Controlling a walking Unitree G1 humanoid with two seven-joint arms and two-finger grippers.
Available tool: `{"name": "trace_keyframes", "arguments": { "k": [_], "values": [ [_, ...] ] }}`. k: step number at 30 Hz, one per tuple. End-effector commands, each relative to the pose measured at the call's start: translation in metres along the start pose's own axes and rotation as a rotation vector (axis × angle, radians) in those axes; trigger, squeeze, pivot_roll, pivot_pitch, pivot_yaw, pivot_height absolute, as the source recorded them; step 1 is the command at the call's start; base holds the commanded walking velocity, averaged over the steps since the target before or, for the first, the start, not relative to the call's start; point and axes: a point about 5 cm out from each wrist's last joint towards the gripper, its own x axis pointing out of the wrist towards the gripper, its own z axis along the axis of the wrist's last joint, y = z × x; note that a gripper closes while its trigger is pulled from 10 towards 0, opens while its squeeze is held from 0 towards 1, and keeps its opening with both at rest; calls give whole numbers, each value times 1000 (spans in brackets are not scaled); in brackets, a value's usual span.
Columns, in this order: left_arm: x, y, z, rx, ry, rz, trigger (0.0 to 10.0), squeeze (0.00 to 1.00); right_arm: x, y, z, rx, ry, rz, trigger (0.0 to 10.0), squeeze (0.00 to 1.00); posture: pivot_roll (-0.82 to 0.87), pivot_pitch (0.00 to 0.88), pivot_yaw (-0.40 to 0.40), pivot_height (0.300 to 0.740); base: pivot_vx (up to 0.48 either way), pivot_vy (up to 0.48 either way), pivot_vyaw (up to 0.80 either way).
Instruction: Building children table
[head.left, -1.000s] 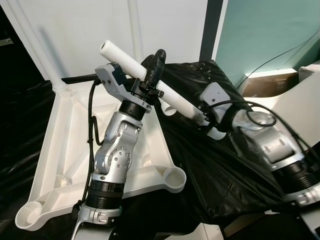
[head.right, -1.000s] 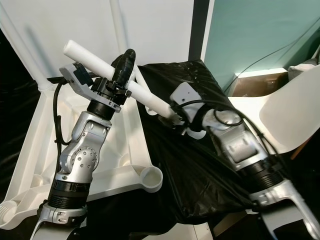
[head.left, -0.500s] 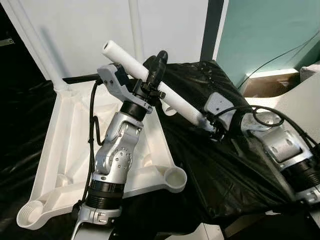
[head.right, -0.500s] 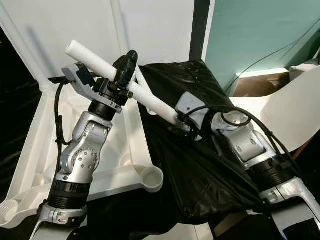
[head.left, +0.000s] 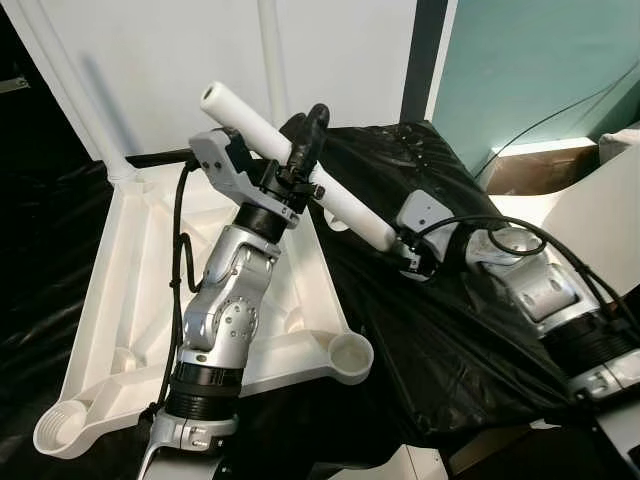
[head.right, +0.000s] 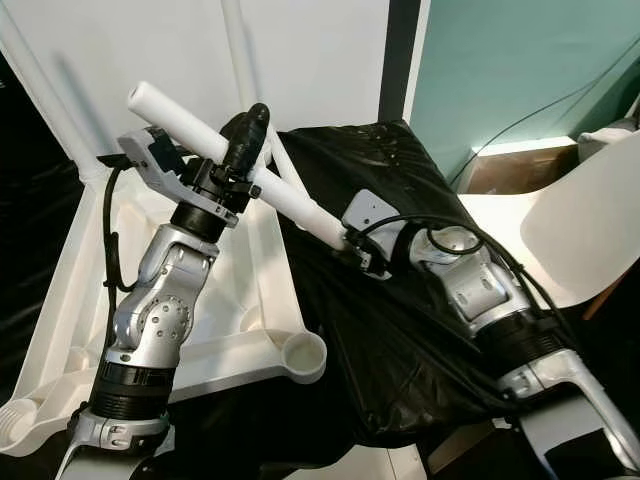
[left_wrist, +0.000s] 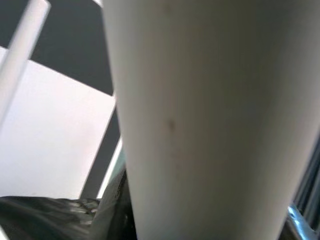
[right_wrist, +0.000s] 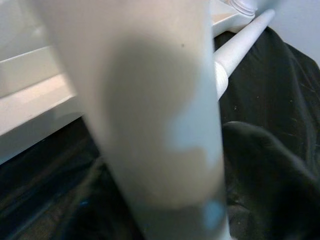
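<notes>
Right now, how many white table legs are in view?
3. One white cylindrical plastic leg gripped in left hand, end at right hand; two upright at the upturned white tabletop's far-left and far-right corners. More may be hidden.

**Layout before you**

Your table top (head.left: 120, 300) lies upturned at the left, one leg (head.left: 60, 90) standing at each far corner. The loose leg (head.left: 290, 160) slants above its right edge, between left gripper (head.left: 305, 150) and right gripper (head.left: 405, 250). The cloth (head.left: 420, 330) lies to the right.
</notes>
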Motion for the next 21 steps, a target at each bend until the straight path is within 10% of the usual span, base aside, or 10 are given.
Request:
{"name": "trace_keyframes", "arguments": {
  "k": [1, 2, 3, 8, 9, 13, 15, 21],
  "values": [
    [0, -6, 2, -1, -9, -101, 0, 0, 1, -5, 0, 0, -4, -31, 10000, 1000, -110, 0, 59, 740, 0, 0, 0],
    [0, -6, 2, -1, -9, -101, 0, 0, 1, -5, 0, 0, -4, -31, 10000, 1000, -110, 0, 59, 740, 0, 0, 0],
    [1, -7, 2, -3, -9, -105, 0, 0, 2, -3, -1, -11, -5, -21, 10000, 0, -112, 0, 60, 740, 0, 0, 0],
    [2, -8, 0, -8, -5, -116, 0, 0, 4, 2, -3, -51, -20, 32, 10000, 0, -116, 0, 61, 740, 0, 0, 0],
    [2, -8, 0, -8, -5, -117, 0, 0, 4, 2, -2, -60, -21, 30, 588, 0, -115, 0, 60, 740, 0, 0, 0],
    [2, -8, 0, 1, -1, -115, 941, 0, 5, -1, 1, -60, -30, 17, 0, 0, -108, 0, 58, 740, 0, 0, 0],
    [2, -6, 1, 11, -4, -100, 9804, 0, 5, -2, 2, -50, -29, 4, 0, 0, -106, 0, 57, 740, 0, 0, 0],
    [3, -1, 6, 38, -28, -55, 10000, 0, 10, 5, 0, -27, -11, -36, 0, 0, -106, 0, 56, 740, 0, 0, 0]
  ]
}}
